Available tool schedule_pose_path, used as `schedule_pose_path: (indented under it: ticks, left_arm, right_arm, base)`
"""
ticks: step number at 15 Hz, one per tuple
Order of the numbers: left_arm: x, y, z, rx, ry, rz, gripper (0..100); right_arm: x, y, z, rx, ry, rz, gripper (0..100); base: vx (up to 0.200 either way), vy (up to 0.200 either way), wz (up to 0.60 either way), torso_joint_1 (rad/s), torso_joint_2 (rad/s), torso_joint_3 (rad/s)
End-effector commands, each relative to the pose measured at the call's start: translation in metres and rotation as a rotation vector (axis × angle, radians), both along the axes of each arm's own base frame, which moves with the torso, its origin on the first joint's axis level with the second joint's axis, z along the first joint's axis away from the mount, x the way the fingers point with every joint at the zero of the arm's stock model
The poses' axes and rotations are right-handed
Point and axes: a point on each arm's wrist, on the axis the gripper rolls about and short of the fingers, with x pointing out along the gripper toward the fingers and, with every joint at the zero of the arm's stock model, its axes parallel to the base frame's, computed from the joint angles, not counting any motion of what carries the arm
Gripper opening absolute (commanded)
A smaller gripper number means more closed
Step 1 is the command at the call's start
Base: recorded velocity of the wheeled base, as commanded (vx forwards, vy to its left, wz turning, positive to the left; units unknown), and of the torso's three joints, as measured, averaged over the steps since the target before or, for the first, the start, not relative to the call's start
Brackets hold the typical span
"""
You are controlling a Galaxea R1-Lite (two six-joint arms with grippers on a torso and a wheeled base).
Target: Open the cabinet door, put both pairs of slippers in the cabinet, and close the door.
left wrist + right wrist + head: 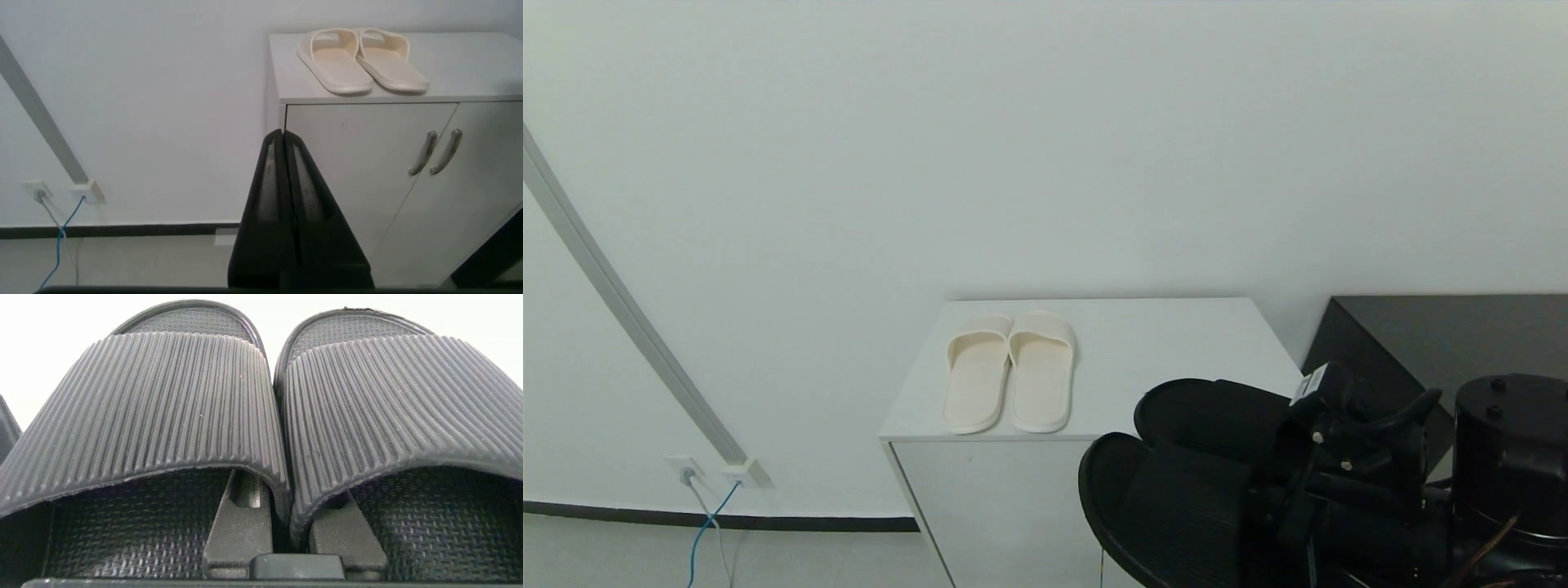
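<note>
The right gripper point(288, 508) pinches the black slippers point(1201, 457) at the near right of the white cabinet point(1176, 343) (cream slippers point(1009, 371) on top), while the left gripper point(283, 140) has its jaws pressed together.

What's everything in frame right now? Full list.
cabinet: one, white, against wall, doors shut
door handles: two, silver, cabinet front
cream slippers: one pair, cream, on cabinet top
black slippers: one pair, black, in the right gripper
wall sockets: two, white, low on wall left of cabinet
cables: two, one blue, one light grey, hanging below sockets
dark unit: one, black, right of cabinet
left gripper: one, black, shut, empty
right gripper: one, black, shut on black slippers
</note>
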Motion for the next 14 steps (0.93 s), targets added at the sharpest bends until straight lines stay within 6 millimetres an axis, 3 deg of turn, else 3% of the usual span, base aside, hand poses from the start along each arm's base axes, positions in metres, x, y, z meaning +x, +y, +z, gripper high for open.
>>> schedule_pose_path:
  ticks: [1, 2, 14]
  left_arm:
    - [0.0000, 0.0000, 0.0000, 0.000, 0.000, 0.002, 0]
    - [0.0000, 0.0000, 0.0000, 0.000, 0.000, 0.002, 0]
    - [0.0000, 0.0000, 0.0000, -0.003, 0.000, 0.002, 0]
  right_arm:
    - [-0.0006, -0.0003, 0.0000, 0.001, 0.000, 0.004, 0]
    - [-0.0008, -0.0005, -0.0004, 0.000, 0.001, 0.004, 0]
    - [-0.0050, -0.0027, -0.0030, -0.006, 0.008, 0.013, 0]
  base:
    - [-0.200, 0.000, 0.00, 0.002, 0.00, 0.002]
    - [-0.200, 0.000, 0.00, -0.002, 0.01, 0.002]
    - [0.000, 0.000, 0.00, 0.000, 0.00, 0.000]
